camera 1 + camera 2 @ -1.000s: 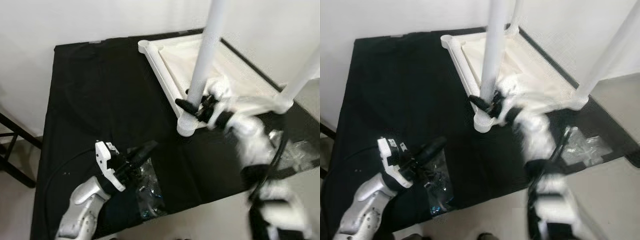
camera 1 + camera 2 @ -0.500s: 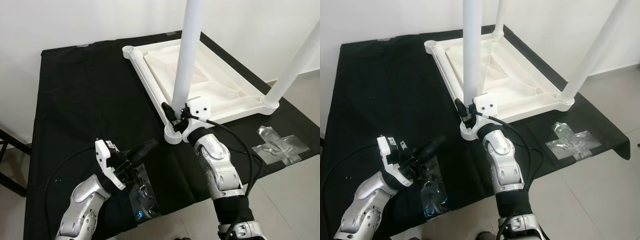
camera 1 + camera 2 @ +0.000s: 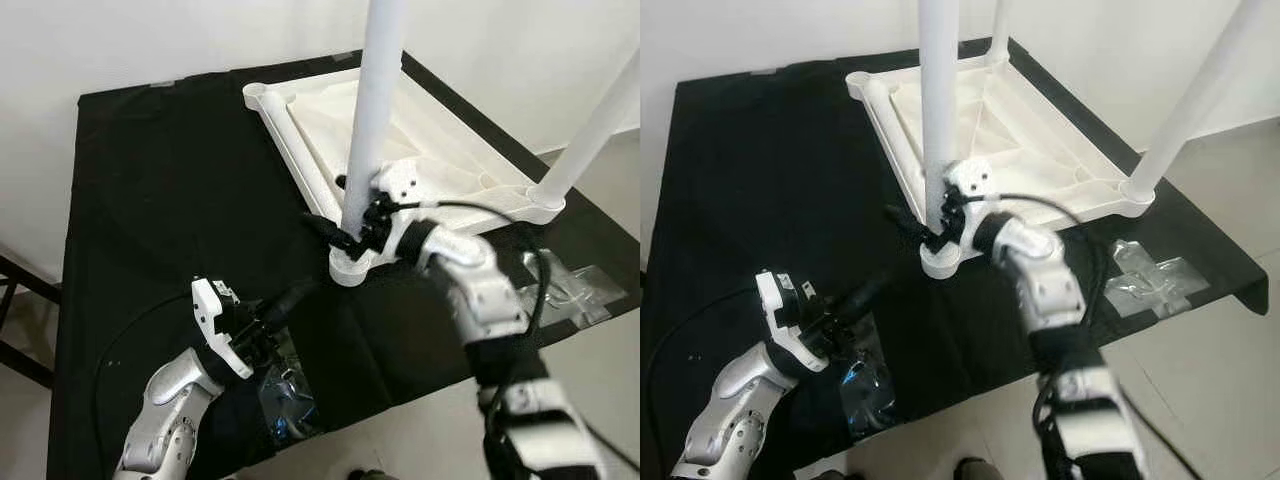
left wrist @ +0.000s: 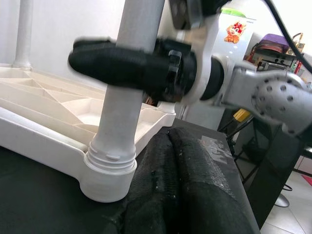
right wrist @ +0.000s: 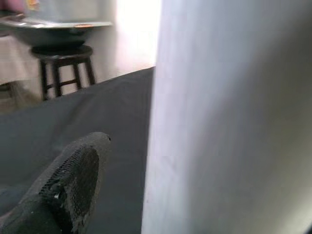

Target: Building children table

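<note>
The right gripper (image 3: 345,215) is open around the white table leg (image 3: 372,120) near its socket; the left gripper (image 3: 290,300), fingers pressed together, holds nothing.

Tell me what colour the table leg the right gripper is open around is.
White. The table leg shows best in the left eye view, standing in its white corner socket.

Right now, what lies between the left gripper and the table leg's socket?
Only bare black cloth separates the left gripper from the socket, seen in the left eye view.
</note>
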### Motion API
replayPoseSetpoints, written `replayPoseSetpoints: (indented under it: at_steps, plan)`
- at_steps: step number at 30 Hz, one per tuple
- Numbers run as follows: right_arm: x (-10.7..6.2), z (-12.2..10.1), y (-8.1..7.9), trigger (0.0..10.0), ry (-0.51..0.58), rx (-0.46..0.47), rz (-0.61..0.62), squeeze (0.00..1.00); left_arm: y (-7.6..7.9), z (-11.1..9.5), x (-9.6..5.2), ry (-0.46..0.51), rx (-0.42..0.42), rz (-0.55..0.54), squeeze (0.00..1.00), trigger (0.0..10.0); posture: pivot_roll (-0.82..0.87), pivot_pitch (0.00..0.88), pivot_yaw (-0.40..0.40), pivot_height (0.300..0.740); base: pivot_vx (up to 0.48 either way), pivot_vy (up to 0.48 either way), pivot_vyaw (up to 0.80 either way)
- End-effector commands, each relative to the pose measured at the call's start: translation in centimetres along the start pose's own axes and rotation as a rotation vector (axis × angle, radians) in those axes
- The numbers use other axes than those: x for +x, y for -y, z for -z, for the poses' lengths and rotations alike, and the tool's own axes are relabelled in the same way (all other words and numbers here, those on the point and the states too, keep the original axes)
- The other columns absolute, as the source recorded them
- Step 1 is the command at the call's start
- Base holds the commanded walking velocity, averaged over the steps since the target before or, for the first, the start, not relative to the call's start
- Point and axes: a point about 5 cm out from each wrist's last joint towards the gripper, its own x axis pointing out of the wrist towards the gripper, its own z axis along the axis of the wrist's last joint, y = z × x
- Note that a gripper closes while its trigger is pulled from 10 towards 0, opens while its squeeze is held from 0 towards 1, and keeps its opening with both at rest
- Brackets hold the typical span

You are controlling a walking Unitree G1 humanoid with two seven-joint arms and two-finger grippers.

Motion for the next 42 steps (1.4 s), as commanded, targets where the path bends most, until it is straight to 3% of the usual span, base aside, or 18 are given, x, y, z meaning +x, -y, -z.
replayPoseSetpoints:
  at_steps: [1, 3, 5, 6, 7, 8, 14, 22, 24, 25, 27, 28, 29, 30, 31, 38, 39, 42]
  plan:
    - [0.3, 0.4, -0.5, 10.0, -0.004, 0.02, -0.087, 0.0, 0.2, 0.3, -0.2, -0.014, -0.013, 0.006, 0.0, 10.0, 0.02, 0.158, -0.033, 0.74, 0.0, 0.0, 0.0]
    - [0.3, 0.1, -0.4, 10.0, 0.004, 0.03, -0.181, 0.0, 0.2, 0.3, -0.2, -0.016, -0.012, 0.006, 0.0, 10.0, 0.02, 0.158, -0.032, 0.74, 0.0, 0.0, 0.0]
    - [0.3, 0.1, -0.4, 10.0, 0.004, 0.03, -0.181, 0.0, 0.2, 0.3, -0.2, -0.016, -0.012, 0.006, 0.0, 10.0, 0.02, 0.158, -0.032, 0.74, 0.0, 0.0, 0.0]
    - [0.2, 0.0, -0.3, 8.7, 0.005, 0.039, -0.221, 0.0, 0.2, 0.3, -0.2, -0.017, -0.011, 0.007, 0.0, 10.0, 0.02, 0.159, -0.032, 0.74, 0.0, 0.0, 0.0]
    - [0.2, 0.0, -0.3, 8.7, 0.005, 0.039, -0.221, 0.0, 0.2, 0.3, -0.2, -0.017, -0.011, 0.007, 0.0, 10.0, 0.02, 0.159, -0.032, 0.74, 0.0, 0.0, 0.0]
    - [0.1, -0.1, 0.0, 0.0, 0.007, 0.063, -0.246, 0.0, 0.2, 0.3, -0.2, -0.018, -0.011, 0.008, 0.0, 10.0, 0.02, 0.159, -0.03, 0.74, 0.0, 0.0, 0.0]
    - [-0.6, 0.7, 1.1, 0.0, -0.004, 0.106, -0.22, 0.0, 0.3, 0.3, -0.2, -0.017, -0.011, 0.008, 0.0, 10.0, 0.02, 0.163, -0.031, 0.74, 0.0, 0.0, 0.0]
    - [-1.5, 1.6, 1.3, 0.0, -0.017, 0.109, -0.123, 0.0, 0.4, 0.3, -0.2, -0.017, -0.013, 0.008, 0.0, 10.0, 0.02, 0.164, -0.028, 0.74, 0.0, 0.0, 0.0]
    - [-2.1, 3.2, 0.9, 0.0, -0.067, 0.133, 0.06, 0.0, 0.4, 0.3, -0.3, -0.017, -0.014, 0.009, 0.0, 10.0, 0.01, 0.162, -0.038, 0.74, 0.0, 0.0, 0.0]
    - [-2.1, 3.2, 0.9, 0.0, -0.067, 0.133, 0.06, 0.0, 0.4, 0.3, -0.3, -0.017, -0.014, 0.009, 0.0, 10.0, 0.01, 0.162, -0.038, 0.74, 0.0, 0.0, 0.0]
    - [-2.3, 6.0, -1.7, 0.0, -0.146, 0.178, 0.417, 0.0, 0.4, 0.3, -0.4, -0.018, -0.014, 0.009, 0.0, 10.0, 0.01, 0.162, -0.032, 0.74, 0.0, 0.0, 0.0]
    - [-2.3, 6.0, -1.7, 0.0, -0.146, 0.178, 0.417, 0.0, 0.4, 0.3, -0.4, -0.018, -0.014, 0.009, 0.0, 10.0, 0.01, 0.162, -0.032, 0.74, 0.0, 0.0, 0.0]
    - [-2.6, 7.0, -3.2, 0.0, -0.183, 0.205, 0.538, 0.0, 0.3, 0.3, -0.4, -0.019, -0.014, 0.008, 0.0, 10.0, 0.01, 0.159, -0.03, 0.74, 0.0, 0.0, 0.0]
    - [-2.6, 7.0, -3.2, 0.0, -0.183, 0.205, 0.538, 0.0, 0.3, 0.3, -0.4, -0.019, -0.014, 0.008, 0.0, 10.0, 0.01, 0.159, -0.03, 0.74, 0.0, 0.0, 0.0]
    - [-2.8, 7.7, -4.4, 0.0, -0.198, 0.223, 0.621, 0.0, 0.2, 0.3, -0.4, -0.021, -0.014, 0.009, 0.0, 10.0, 0.01, 0.152, -0.024, 0.74, 0.0, 0.0, 0.0]
    - [-2.8, 7.5, -3.2, 0.0, -0.19, 0.176, 0.679, 0.0, 0.2, 0.5, -0.4, -0.028, -0.017, 0.014, 0.0, 10.0, 0.01, 0.141, -0.029, 0.74, 0.0, 0.0, 0.0]
    - [-2.8, 7.4, -3.0, 3.3, -0.201, 0.16, 0.688, 0.0, 0.2, 0.5, -0.5, -0.029, -0.016, 0.013, 0.0, 10.0, 0.01, 0.141, -0.029, 0.74, 0.0, 0.0, 0.0]
    - [-2.8, 7.3, -2.8, 3.3, -0.21, 0.149, 0.699, 0.0, 0.2, 0.5, -0.5, -0.03, -0.015, 0.012, 0.0, 10.0, 0.01, 0.141, -0.029, 0.74, 0.0, 0.0, 0.0]
